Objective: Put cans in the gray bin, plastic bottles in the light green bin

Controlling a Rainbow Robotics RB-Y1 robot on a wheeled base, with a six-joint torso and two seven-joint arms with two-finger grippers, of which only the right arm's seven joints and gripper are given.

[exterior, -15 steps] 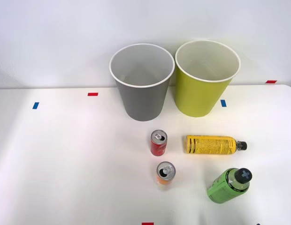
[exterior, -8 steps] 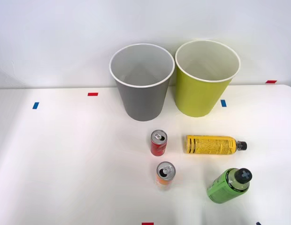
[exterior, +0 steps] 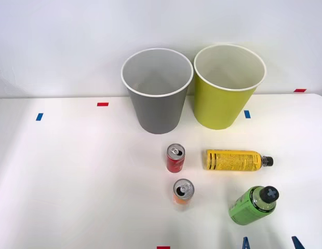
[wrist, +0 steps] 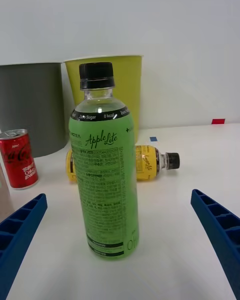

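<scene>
From the front view: nothing sorted yet, with gray bin and light green bin standing side by side at the far edge of the white table, both apparently empty. Red can upright just near of the gray bin, orange can upright nearer again, yellow-label bottle lying on its side right of the red can, green bottle upright at the near right. Right gripper just showing as two blue tips at the near edge, close in front of the green bottle. From the right wrist view: green bottle centred between spread blue fingers, well clear of both, nothing held or touched. Judged step: approach for a first pick, the green bottle. Next move, probably: advance until the fingers flank the body, close, lift, carry to the light green bin.
</scene>
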